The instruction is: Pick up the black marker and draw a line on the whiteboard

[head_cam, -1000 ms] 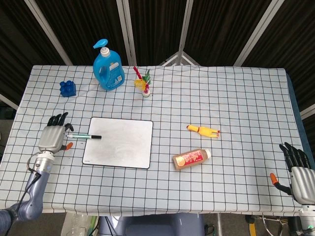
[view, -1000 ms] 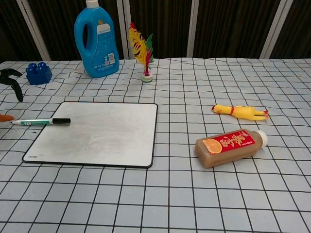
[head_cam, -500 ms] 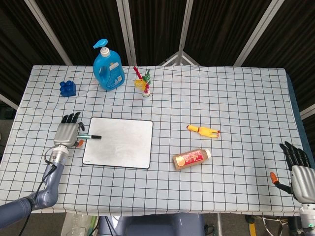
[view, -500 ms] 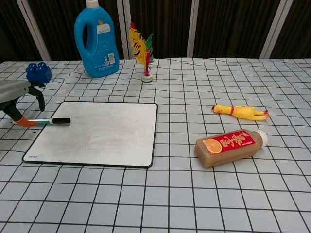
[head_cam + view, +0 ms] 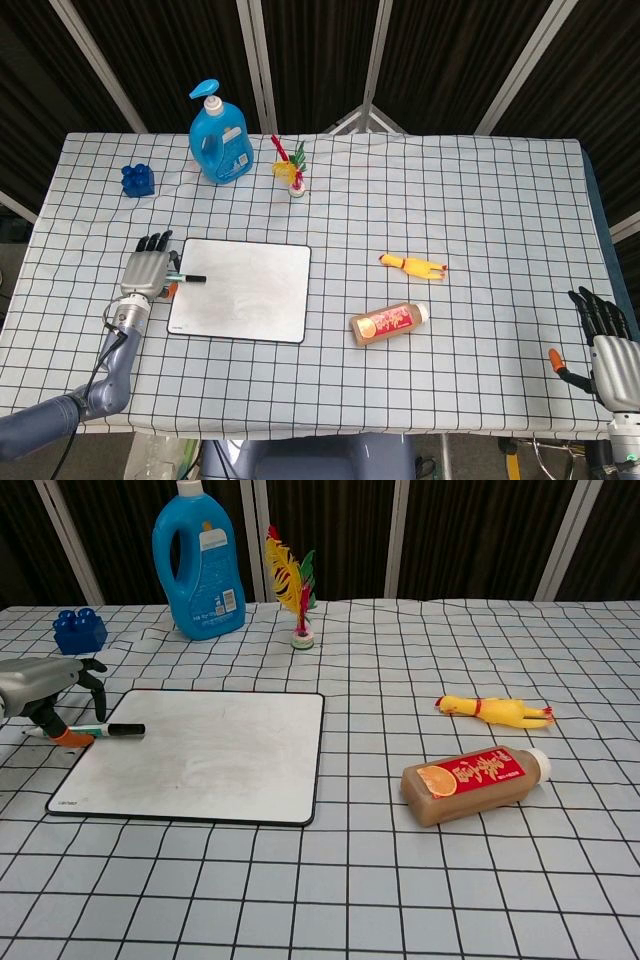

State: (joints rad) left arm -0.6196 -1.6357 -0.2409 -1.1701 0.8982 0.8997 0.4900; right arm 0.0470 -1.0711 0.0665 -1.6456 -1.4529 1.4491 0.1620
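The marker (image 5: 88, 730) lies across the whiteboard's (image 5: 245, 290) left edge, mid-left of frame, left hand (image 5: 146, 272) over it, grip unclear, so I'd pinch the barrel firmly before lifting.

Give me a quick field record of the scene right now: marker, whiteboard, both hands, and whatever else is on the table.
marker: black marker lies flat across the whiteboard's left edge, cap end on the board
whiteboard: whiteboard flat on the table, no clear drawn line visible
left hand: left hand over the marker's tail end, fingers curled down around it; firm hold not confirmed
right hand: right hand at the table's near right corner, fingers apart, holds nothing
other items: blue detergent bottle, blue brick, shuttlecock, rubber chicken, drink bottle
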